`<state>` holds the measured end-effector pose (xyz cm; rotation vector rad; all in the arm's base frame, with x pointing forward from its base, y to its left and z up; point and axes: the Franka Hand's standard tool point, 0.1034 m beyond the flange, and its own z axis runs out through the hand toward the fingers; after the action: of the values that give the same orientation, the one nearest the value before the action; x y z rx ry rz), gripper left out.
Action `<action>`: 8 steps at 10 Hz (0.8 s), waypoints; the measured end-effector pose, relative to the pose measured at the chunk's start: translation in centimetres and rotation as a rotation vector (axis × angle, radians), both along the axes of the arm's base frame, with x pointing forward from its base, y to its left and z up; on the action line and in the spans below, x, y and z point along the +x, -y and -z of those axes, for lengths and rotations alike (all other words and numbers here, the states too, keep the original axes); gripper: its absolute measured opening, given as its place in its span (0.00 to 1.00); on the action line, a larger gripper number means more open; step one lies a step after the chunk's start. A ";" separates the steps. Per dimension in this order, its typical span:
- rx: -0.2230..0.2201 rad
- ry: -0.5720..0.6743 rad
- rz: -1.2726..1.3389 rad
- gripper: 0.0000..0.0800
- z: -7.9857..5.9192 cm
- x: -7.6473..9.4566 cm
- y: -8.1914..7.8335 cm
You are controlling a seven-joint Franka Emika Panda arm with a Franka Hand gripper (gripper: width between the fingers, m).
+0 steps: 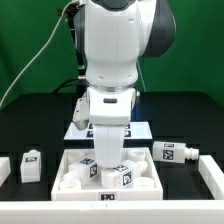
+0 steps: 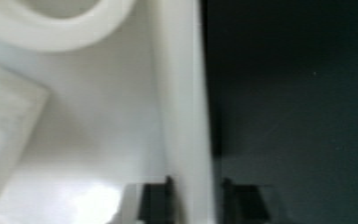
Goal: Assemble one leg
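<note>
**Leg step not started yet, gripper's busy on the tray rim**

Biggest thing first: the white Franka arm (image 1: 115, 50) is bent straight down over the middle of the black table (image 1: 40, 120). Under it sits the large white shallow tray-like plastic part (image 1: 70, 183), open side up, w/ a couple of tags inside. Just behind that is the thin flat white marker board (image 1: 143, 128), half hidden by the arm.

The small white boxy plastic leg (image 1: 30, 165) w/ a b&w tag lies on its side on the exterior view's left, apart from the tray and nowhere near the fingers. Another tagged white piece (image 1: 168, 153) lies on the exterior view's right, prob a 2nd leg on its side.

The gripper (image 1: 108, 160) is down at the tray. In the wrist view it (image 2: 194, 197) straddles the tray's thin wall (image 2: 188, 110), dark fingers (image 2: 153, 200) on either side and v close to it. Opening is narrow, but I can't tell if it's actually clamping or just hugging the wall. A round white socket (image 2: 51, 20) shows on the tray side.

IMO this is the prep step, i.e. handling the tray before any leg work. Next it needs to drag the tray to the exterior view's right by the rim, then let go, lift clear of the rim, travel over to a leg lying on its side and line up the fingers on its sides.
</note>
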<state>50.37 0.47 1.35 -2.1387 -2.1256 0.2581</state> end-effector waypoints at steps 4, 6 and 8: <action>0.006 0.020 -0.013 0.09 -0.2 1.3 -1.1; 0.019 0.030 -0.042 0.09 -0.3 1.7 -3.3; 0.025 0.031 -0.054 0.09 -0.2 1.5 -6.1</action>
<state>51.85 6.57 1.55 -2.0871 -2.1942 0.2043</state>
